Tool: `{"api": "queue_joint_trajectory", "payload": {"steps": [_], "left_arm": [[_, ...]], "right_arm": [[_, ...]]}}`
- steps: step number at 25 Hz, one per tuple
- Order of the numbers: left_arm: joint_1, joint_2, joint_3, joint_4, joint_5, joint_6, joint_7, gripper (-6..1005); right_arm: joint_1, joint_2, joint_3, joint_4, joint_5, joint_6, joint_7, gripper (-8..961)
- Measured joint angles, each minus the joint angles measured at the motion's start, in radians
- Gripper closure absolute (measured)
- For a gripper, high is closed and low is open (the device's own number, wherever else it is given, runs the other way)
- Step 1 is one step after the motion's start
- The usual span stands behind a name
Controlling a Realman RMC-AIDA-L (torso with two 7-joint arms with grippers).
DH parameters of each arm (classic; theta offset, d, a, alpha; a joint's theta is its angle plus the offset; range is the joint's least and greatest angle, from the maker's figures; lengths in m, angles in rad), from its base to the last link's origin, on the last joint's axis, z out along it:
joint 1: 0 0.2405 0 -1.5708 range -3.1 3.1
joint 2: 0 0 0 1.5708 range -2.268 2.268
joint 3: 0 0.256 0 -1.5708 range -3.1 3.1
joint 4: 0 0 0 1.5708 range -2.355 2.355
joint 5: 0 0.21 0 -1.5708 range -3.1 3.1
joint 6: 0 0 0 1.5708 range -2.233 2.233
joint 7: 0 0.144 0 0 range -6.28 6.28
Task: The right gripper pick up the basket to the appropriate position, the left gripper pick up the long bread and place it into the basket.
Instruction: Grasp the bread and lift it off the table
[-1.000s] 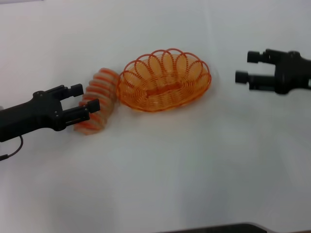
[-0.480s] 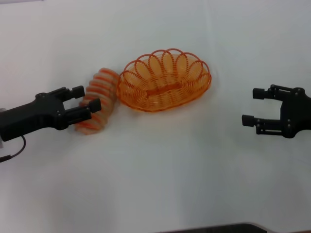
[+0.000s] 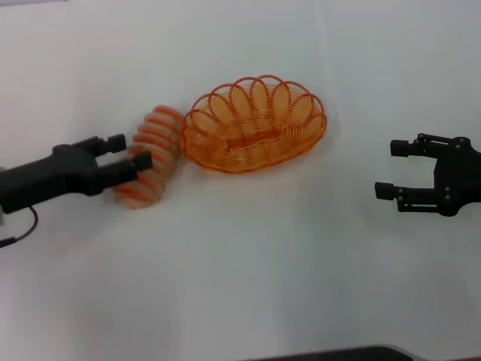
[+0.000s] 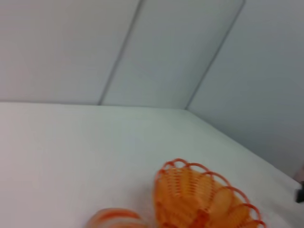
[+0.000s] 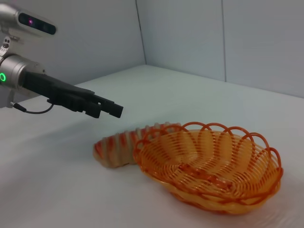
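Observation:
The orange wire basket stands empty on the white table, and also shows in the right wrist view and the left wrist view. The long bread, tan with orange-red ridges, lies just left of the basket, touching its rim. My left gripper is open, its fingers spread across the bread's left side. The right wrist view shows the left gripper hovering above the loaf, not touching it. My right gripper is open and empty, right of the basket and well apart from it.
The white table spreads bare in front of the basket and bread. Grey wall panels stand behind the table. A thin cable trails from the left arm.
My right gripper moved from the back right toward the front and now holds still. My left gripper shifted only slightly over the bread. Basket and bread have not moved.

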Motion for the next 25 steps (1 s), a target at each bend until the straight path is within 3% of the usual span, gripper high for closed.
{"api": "queue_joint_trajectory", "payload": {"steps": [3, 9, 17, 25], "left_arm": [[-0.001, 0.001, 0.000, 0.027, 0.002, -0.042, -0.095, 232], [-0.031, 0.030, 0.012, 0.107, 0.035, -0.052, -0.400, 230], [-0.140, 0.075, 0.161, 0.303, 0.306, 0.022, -0.802, 228], [-0.284, 0.070, 0.185, 0.388, 0.541, 0.100, -0.981, 225]], "right_arm": [[0.003, 0.001, -0.001, 0.000, 0.000, 0.000, 0.000, 107], [0.016, 0.004, 0.006, -0.001, 0.000, -0.001, 0.007, 107], [0.039, -0.001, 0.005, -0.002, 0.000, 0.000, 0.030, 107], [0.050, -0.004, 0.005, -0.002, 0.000, 0.011, 0.043, 106]]}}
